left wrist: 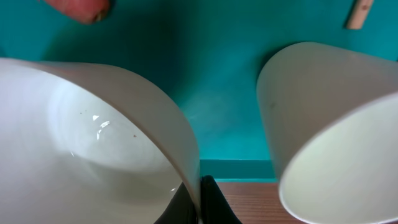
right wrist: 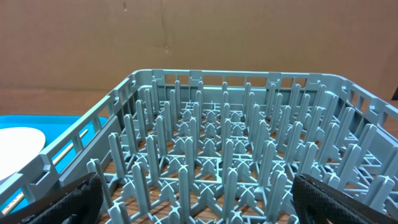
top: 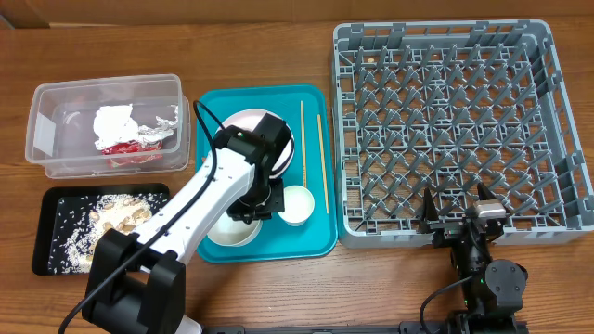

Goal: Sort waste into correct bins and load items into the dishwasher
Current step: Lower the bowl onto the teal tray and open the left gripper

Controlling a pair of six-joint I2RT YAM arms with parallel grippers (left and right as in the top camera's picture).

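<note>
pinching the bowl (left wrist: 74, 124) rim, left fingers (left wrist: 217, 208) clamp shut; right fingers (right wrist: 68, 202) spread wide.

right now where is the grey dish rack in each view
overhead: the dish rack fills the right half, beside the teal tray.
left wrist: not in it.
right wrist: it fills most of the frame, seen from its near edge.
shared landmark: the teal tray, behind everything in left wrist, a strip at right wrist's left edge.

Glossy white bowl (left wrist: 93, 143), smooth teal tray (left wrist: 217, 81), grey plastic dish rack (top: 436, 130), clear plastic tub (top: 42, 130), wood-grain table (top: 139, 37)
</note>
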